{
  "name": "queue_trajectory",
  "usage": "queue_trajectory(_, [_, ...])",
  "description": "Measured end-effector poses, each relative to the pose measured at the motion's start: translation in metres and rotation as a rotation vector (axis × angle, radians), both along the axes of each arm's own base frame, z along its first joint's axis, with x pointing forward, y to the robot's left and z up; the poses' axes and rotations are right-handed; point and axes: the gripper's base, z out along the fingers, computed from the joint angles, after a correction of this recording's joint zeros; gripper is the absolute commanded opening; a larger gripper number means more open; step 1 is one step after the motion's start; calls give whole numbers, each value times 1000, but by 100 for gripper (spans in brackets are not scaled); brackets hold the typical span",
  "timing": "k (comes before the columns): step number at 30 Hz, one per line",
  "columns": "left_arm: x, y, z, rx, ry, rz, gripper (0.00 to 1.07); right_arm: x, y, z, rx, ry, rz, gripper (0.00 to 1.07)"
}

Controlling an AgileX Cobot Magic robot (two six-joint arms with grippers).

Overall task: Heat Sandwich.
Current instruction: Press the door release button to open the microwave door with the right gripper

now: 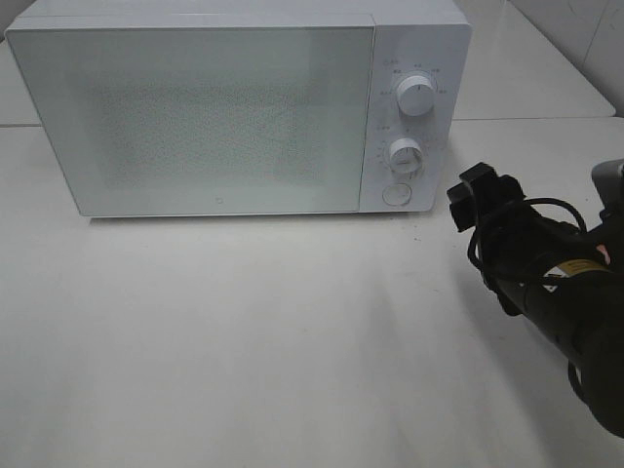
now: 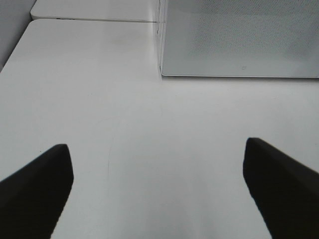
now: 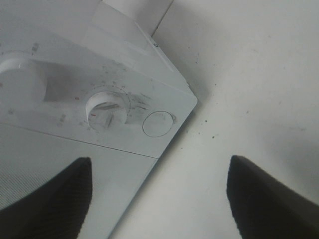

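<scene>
The sandwich is not in sight, maybe inside the shut microwave point(image 1: 214, 117), so I think the step is turning it on. The right gripper point(image 1: 475, 192), wide open and empty, is near the lower knob point(image 1: 404, 154) and round button point(image 1: 395, 194); next it must pinch the knob and turn it. The left gripper point(image 2: 158, 189) is open and empty over the table point(image 1: 292, 341), and nothing blocks the way
</scene>
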Motion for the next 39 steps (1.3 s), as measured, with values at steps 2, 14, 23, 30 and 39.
queue_trajectory(2, [0, 0, 0, 0, 0, 0, 87, 0, 0, 0, 154, 10, -62, 60])
queue_trajectory(14, [0, 0, 0, 0, 0, 0, 87, -2, 1, -5, 403, 82, -167, 7])
queue_trajectory(23, [0, 0, 0, 0, 0, 0, 87, -3, 2, -6, 404, 99, -162, 1])
queue_trajectory(30, [0, 0, 0, 0, 0, 0, 87, 2, 6, -6, 401, 97, -151, 1])
queue_trajectory(39, [0, 0, 0, 0, 0, 0, 87, 19, 26, -27, 388, 137, -132, 0])
